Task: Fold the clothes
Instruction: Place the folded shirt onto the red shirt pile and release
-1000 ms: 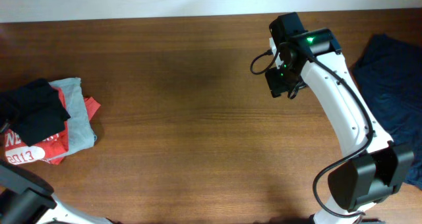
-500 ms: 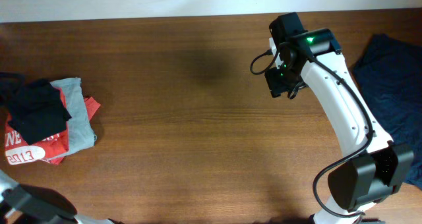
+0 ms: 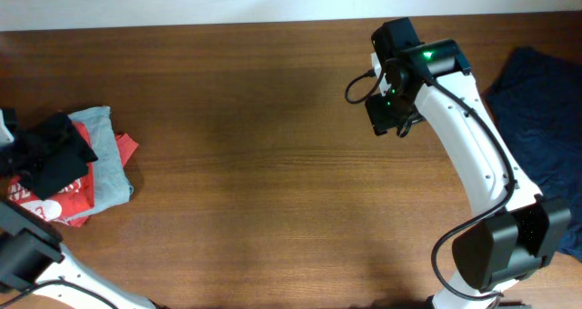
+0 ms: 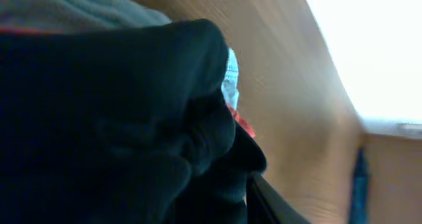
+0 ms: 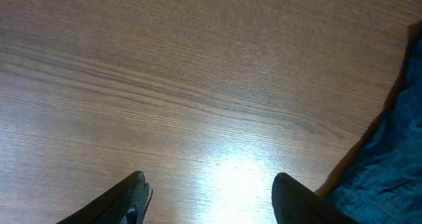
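Observation:
A pile of clothes lies at the table's left edge: a black garment (image 3: 53, 154) on top, a grey one (image 3: 107, 164) and a red-lettered one (image 3: 64, 204) beneath. My left gripper (image 3: 7, 134) is at the pile's left side, shut on the black garment. In the left wrist view the bunched black fabric (image 4: 112, 118) fills the left of the frame and hides all but one finger (image 4: 264, 201). My right gripper (image 3: 393, 120) hovers open over bare wood at the upper right, with nothing between its fingers (image 5: 132, 194). A dark navy garment (image 3: 541, 118) lies crumpled to its right.
The brown wooden table (image 3: 255, 164) stretches between the pile and the right arm. The navy cloth (image 5: 389, 178) reaches the right wrist view's lower right corner. The left arm's base (image 3: 23, 254) stands at the lower left.
My left gripper has closed on the black garment, bunching it on top of the pile. The right arm has not moved.

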You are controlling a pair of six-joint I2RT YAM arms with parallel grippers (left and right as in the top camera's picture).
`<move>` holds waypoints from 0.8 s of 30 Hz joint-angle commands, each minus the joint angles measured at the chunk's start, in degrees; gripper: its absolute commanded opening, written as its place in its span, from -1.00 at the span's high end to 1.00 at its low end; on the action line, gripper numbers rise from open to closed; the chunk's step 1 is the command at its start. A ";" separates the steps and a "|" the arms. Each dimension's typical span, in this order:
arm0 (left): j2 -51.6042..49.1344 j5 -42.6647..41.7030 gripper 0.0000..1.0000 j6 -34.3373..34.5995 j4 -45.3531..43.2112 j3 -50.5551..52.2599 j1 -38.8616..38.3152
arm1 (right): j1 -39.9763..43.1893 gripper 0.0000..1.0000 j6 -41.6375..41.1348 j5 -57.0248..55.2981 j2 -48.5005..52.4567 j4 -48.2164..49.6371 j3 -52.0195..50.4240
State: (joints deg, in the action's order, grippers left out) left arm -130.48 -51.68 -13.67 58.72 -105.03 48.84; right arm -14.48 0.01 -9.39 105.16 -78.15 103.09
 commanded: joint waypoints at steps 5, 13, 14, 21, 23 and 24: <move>-6.69 -9.03 0.11 -8.33 1.95 0.02 3.58 | 0.04 -0.31 -0.33 -0.07 -0.04 -0.94 0.22; -6.69 -8.74 -0.51 -9.20 2.82 0.00 5.07 | 0.04 -0.31 -0.57 -0.07 -0.04 -0.98 0.22; -6.69 -8.76 -0.56 -9.18 2.89 0.02 5.07 | 0.04 -0.31 -0.55 -0.04 -0.04 -1.01 0.22; -3.28 -12.15 -0.98 -9.20 5.20 -1.68 4.50 | 0.04 -0.30 -0.57 -0.07 -0.04 -0.96 0.22; 0.68 -11.56 -0.98 -9.18 5.27 -2.56 3.43 | 0.07 -0.21 -1.27 -0.04 -0.15 -0.90 0.24; 4.46 -9.84 -0.98 -9.18 5.92 -3.61 2.29 | 0.17 -0.22 -2.08 0.20 -0.72 -0.22 0.26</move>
State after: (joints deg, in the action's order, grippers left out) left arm -132.57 -68.77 -21.74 63.79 -106.78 52.90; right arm -14.48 -0.25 -9.39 105.16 -78.94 103.09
